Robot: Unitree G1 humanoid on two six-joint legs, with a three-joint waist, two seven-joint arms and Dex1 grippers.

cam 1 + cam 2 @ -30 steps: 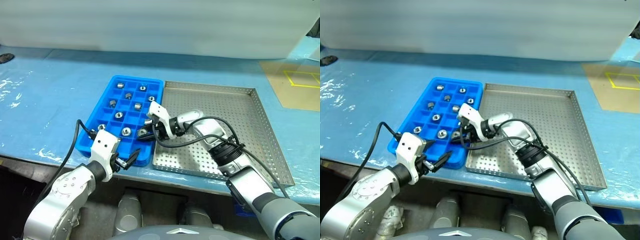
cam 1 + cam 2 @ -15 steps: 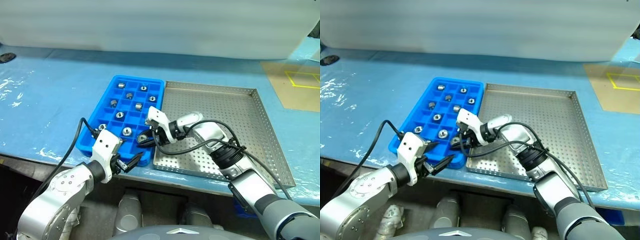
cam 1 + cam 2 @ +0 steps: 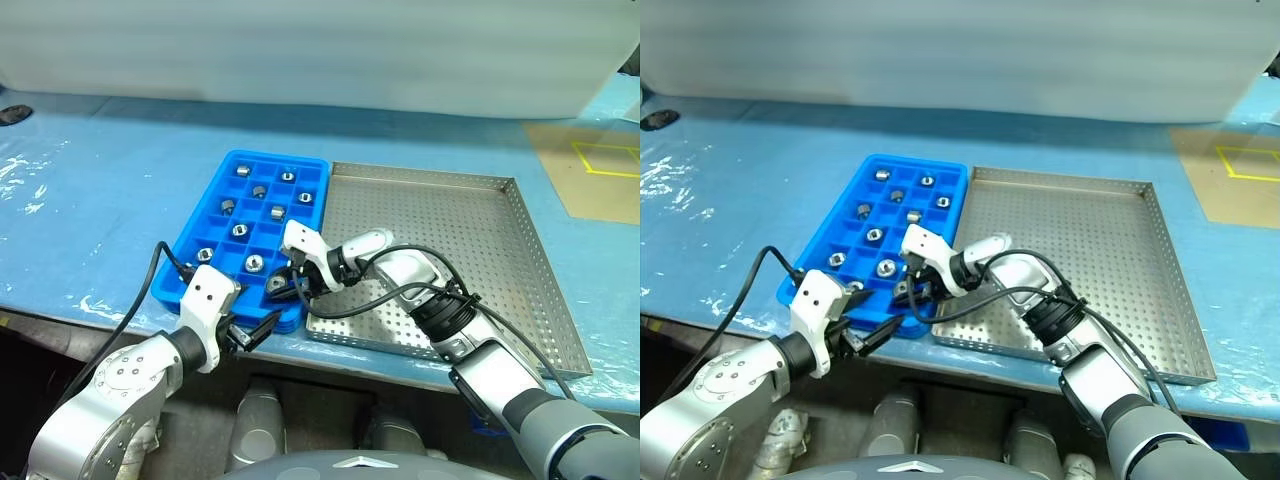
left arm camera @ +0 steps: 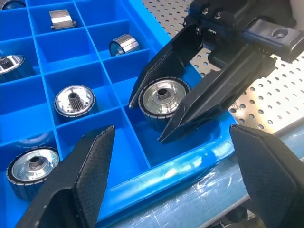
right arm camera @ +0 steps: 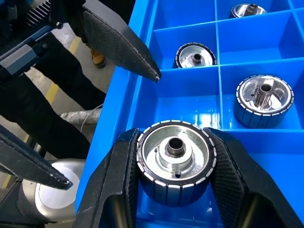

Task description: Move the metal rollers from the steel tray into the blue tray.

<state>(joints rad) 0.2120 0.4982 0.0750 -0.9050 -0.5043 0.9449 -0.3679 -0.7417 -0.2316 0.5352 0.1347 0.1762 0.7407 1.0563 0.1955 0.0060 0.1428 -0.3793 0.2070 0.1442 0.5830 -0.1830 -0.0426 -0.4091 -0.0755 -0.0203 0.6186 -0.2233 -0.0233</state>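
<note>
The blue tray (image 3: 232, 158) lies on the table with the steel tray (image 3: 460, 215) touching its right side. Several metal rollers (image 3: 241, 171) sit singly in the blue tray's compartments. My right gripper (image 3: 281, 286) reaches across from the steel tray and is shut on one metal roller (image 5: 175, 161), held just above the blue tray's near right corner compartment (image 4: 142, 142). My left gripper (image 3: 256, 329) hangs open at the blue tray's near edge, its fingers (image 4: 80, 185) spread either side of that corner and holding nothing.
Both trays rest on a blue film-covered table (image 3: 90, 200) whose front edge runs just beneath my grippers. A brown board with yellow tape (image 3: 590, 170) lies at the far right. Black cables (image 3: 150, 285) loop from both wrists over the trays.
My right gripper, with the roller in it, has edged slightly toward the blue tray's near right corner. The left gripper has stayed open in the same place.
</note>
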